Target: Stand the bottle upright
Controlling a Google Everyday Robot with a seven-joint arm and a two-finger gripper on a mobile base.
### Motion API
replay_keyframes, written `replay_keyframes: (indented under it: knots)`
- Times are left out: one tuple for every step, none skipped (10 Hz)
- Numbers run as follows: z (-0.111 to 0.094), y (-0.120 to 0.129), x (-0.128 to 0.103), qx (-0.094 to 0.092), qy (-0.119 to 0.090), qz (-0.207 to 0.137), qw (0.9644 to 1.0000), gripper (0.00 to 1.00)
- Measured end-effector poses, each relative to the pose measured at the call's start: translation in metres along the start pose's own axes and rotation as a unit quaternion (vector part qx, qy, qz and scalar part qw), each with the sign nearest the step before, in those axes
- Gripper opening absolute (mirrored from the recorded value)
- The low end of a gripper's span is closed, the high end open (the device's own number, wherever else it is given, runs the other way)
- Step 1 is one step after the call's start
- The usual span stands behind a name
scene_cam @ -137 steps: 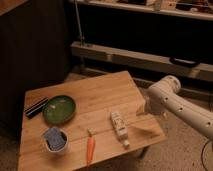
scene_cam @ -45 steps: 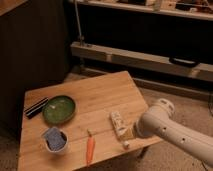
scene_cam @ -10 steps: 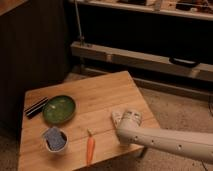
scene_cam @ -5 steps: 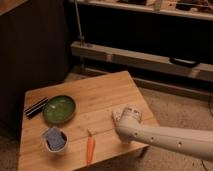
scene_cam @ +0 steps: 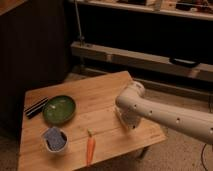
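The cream-white bottle does not show now: the end of my white arm (scene_cam: 150,107) covers it above the spot on the wooden table (scene_cam: 100,90) where it lay, near the right front edge. My gripper (scene_cam: 127,120) hangs down from the arm's rounded wrist above that spot, just right of the orange carrot (scene_cam: 90,148). It holds the bottle.
A green bowl (scene_cam: 59,109) sits at the table's left, with a black flat object (scene_cam: 36,107) beside it at the left edge. A white cup with a blue thing in it (scene_cam: 54,139) stands at the front left. A metal rail (scene_cam: 150,60) runs behind the table.
The arm has swung in from the right and moved over the lying bottle, which showed a few seconds ago and is now covered. In the last second the wrist shifted slightly.
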Motion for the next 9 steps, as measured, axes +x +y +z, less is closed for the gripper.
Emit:
replay_keyframes:
  knots:
    - [-0.016, 0.009, 0.005, 0.002, -0.006, -0.003, 1.0000, 0.32]
    - [-0.030, 0.017, 0.009, 0.007, -0.015, -0.008, 0.9998, 0.32]
    - [-0.040, 0.021, 0.011, 0.014, -0.025, -0.014, 0.9995, 0.32]
    - [-0.048, 0.024, 0.013, 0.018, -0.032, -0.018, 0.9991, 0.32]
    - [-0.059, 0.027, 0.016, 0.024, -0.042, -0.026, 0.9985, 0.32]
    - [-0.066, 0.028, 0.016, 0.031, -0.051, -0.033, 0.9977, 0.32]
    - [-0.071, 0.029, 0.016, 0.041, -0.065, -0.040, 0.9963, 0.32]
    - [-0.074, 0.030, 0.016, 0.052, -0.079, -0.046, 0.9944, 0.32]
    - [-0.077, 0.030, 0.016, 0.067, -0.095, -0.052, 0.9919, 0.32]
